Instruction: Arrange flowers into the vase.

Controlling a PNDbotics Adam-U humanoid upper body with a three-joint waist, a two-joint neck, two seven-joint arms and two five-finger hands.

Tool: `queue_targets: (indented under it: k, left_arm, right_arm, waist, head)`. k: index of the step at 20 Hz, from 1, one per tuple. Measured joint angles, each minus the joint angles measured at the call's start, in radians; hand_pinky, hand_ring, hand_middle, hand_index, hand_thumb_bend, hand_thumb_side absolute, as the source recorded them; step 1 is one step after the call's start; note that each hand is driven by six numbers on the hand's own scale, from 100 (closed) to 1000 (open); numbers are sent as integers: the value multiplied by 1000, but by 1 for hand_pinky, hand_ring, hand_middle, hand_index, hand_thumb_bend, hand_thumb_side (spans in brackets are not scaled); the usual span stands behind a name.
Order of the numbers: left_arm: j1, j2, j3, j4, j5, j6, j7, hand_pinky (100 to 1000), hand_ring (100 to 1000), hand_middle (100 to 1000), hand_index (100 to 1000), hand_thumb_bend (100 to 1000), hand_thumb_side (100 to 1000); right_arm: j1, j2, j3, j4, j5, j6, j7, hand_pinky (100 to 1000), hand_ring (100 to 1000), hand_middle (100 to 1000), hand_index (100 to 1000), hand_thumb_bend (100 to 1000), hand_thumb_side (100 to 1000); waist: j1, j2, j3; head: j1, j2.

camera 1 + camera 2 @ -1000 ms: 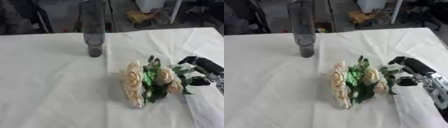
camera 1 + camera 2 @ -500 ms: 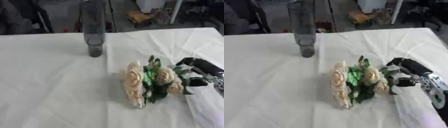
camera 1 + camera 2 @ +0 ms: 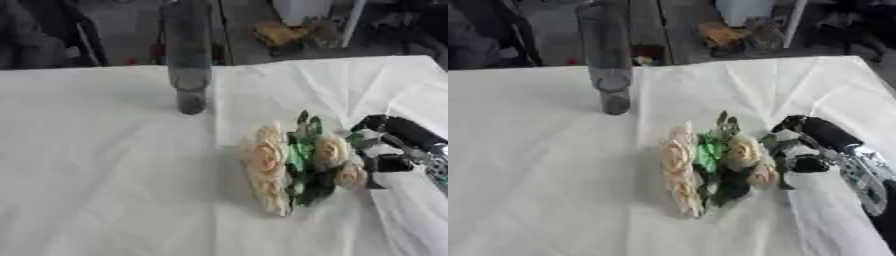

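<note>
flowers (image 3: 297, 167) lie on the white worktop (image 3: 105, 175), right hand (image 3: 802, 145) open at their stems; right eye view shows more forearm; vase (image 3: 188, 60) stands apart.

The top of the vase (image 3: 187, 70) is cut off by the picture's edge, far from the right hand (image 3: 815, 142). The flower stems are hidden under the hand's fingers and the leaves. The flowers (image 3: 710, 162) look blurry.
</note>
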Motion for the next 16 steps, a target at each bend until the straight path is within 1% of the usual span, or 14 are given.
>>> queue_targets:
  k: [5, 7, 9, 12, 13, 16]
  left_arm:
    - [-1, 0, 0, 0, 0, 0, 0, 683, 644, 619, 814, 367, 153]
    - [-1, 0, 0, 0, 0, 0, 0, 682, 644, 619, 814, 367, 153]
    - [-1, 0, 0, 0, 0, 0, 0, 682, 644, 619, 814, 366, 153]
    - [-1, 0, 0, 0, 1, 0, -1, 683, 644, 619, 814, 365, 153]
    - [-1, -1, 0, 0, 1, 0, -1, 683, 644, 619, 814, 365, 153]
    - [-1, -1, 0, 0, 1, 0, -1, 683, 644, 619, 814, 365, 153]
  right_arm:
    - [-9, 6, 6, 10, 9, 6, -16, 721, 766, 688, 776, 334, 245]
    - [-15, 10, 6, 14, 13, 8, -20, 701, 747, 666, 764, 330, 249]
    - [-17, 14, 6, 18, 16, 10, -25, 654, 701, 630, 744, 325, 255]
    - [-18, 17, 8, 19, 16, 13, -38, 526, 580, 523, 675, 315, 245]
    - [-19, 19, 9, 19, 16, 15, -45, 510, 565, 507, 663, 313, 244]
    - [-20, 22, 12, 19, 16, 19, -66, 510, 565, 507, 663, 313, 244]
  waist:
    - [0, 0, 0]
    - [1, 0, 0]
    - [1, 0, 0]
    - [1, 0, 0]
    - [1, 0, 0]
    - [2, 0, 0]
  head:
    - [-4, 0]
    - [-4, 0]
    - [-5, 0]
    - [-5, 0]
    - [-5, 0]
    - [-5, 0]
